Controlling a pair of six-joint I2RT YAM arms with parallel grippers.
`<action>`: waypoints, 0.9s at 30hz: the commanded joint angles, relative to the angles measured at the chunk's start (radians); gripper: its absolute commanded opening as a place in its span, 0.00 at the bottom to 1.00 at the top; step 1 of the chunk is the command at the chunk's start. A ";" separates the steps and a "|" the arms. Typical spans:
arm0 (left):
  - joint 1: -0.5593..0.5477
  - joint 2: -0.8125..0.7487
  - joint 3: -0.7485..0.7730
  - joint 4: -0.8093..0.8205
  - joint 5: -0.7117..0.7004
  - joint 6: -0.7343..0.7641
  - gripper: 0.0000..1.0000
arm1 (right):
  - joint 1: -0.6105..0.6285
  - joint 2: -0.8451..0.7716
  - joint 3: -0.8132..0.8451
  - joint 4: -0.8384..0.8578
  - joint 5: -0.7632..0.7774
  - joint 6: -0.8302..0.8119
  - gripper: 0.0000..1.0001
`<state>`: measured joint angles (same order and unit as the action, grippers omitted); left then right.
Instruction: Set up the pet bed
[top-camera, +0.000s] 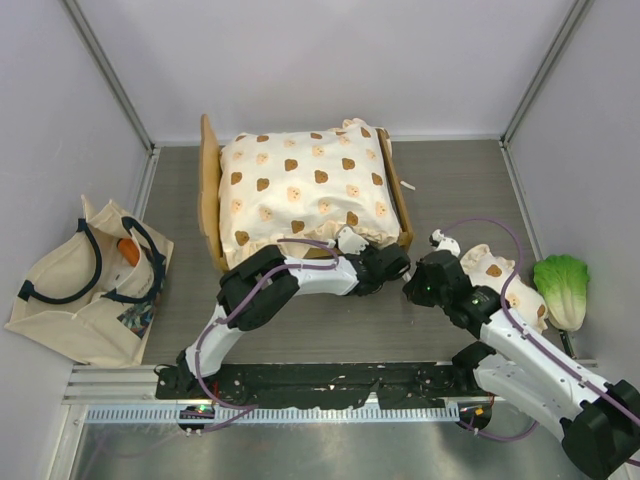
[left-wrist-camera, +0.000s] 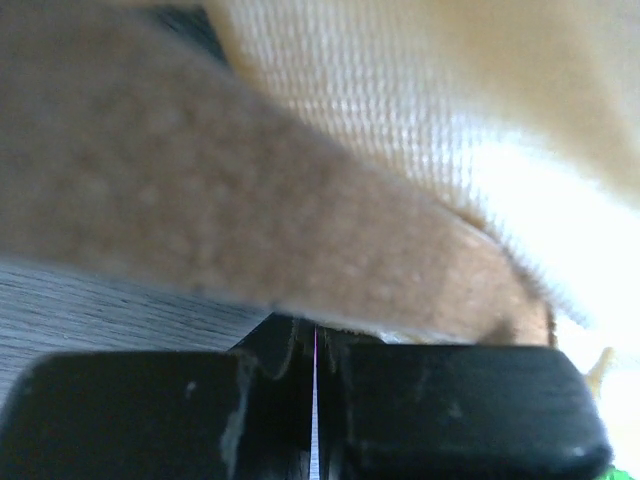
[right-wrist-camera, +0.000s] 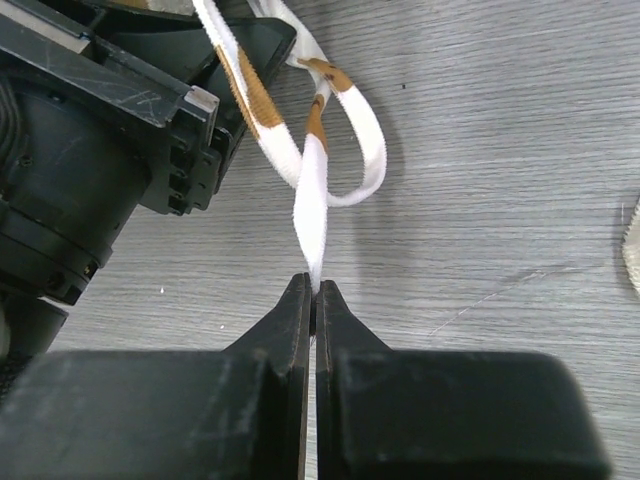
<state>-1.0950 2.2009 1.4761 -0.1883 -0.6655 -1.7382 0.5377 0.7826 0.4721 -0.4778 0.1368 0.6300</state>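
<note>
My right pincer (right-wrist-camera: 315, 295) is pinched shut on the end of a thin white strap (right-wrist-camera: 312, 190) with brown marks. The strap runs straight away from my tips. Then it loops and goes up to my left pincer (left-wrist-camera: 315, 345). So the strap's long way points from my right pincer at my left one.

My left pincer is shut too, with only a thin slit between its tips. It is pressed up to the wood edge of the bed (top-camera: 210, 190), right under the cushion (top-camera: 300, 185). I cannot tell if it has a bit of strap or cloth in it.

The bed sits at the back of the tabletop (right-wrist-camera: 500, 200), left of the middle. Its tall wood end is on the left, so its long way goes left to right. The cushion with the bears fills it. From my right pincer the bed is farther out and to the left. Its near right corner is the close one. My left arm is nearer to it and touches that corner. My right pincer is just beside that corner, out over the tabletop. I think the next pull on the strap must go along this line.

I see no words I can read. The bears are only a print.
</note>
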 joint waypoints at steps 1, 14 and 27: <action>0.007 0.026 -0.072 -0.155 0.057 0.037 0.00 | 0.004 0.023 0.017 0.038 0.056 -0.015 0.01; 0.004 -0.174 -0.256 -0.080 0.046 0.205 0.00 | -0.067 0.046 0.072 0.010 0.211 -0.036 0.01; 0.004 -0.334 -0.358 -0.003 0.044 0.414 0.00 | -0.217 0.132 0.086 0.133 0.153 -0.079 0.01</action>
<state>-1.0935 1.9179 1.1343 -0.1558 -0.5926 -1.4410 0.3473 0.8867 0.5053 -0.4282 0.2871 0.5823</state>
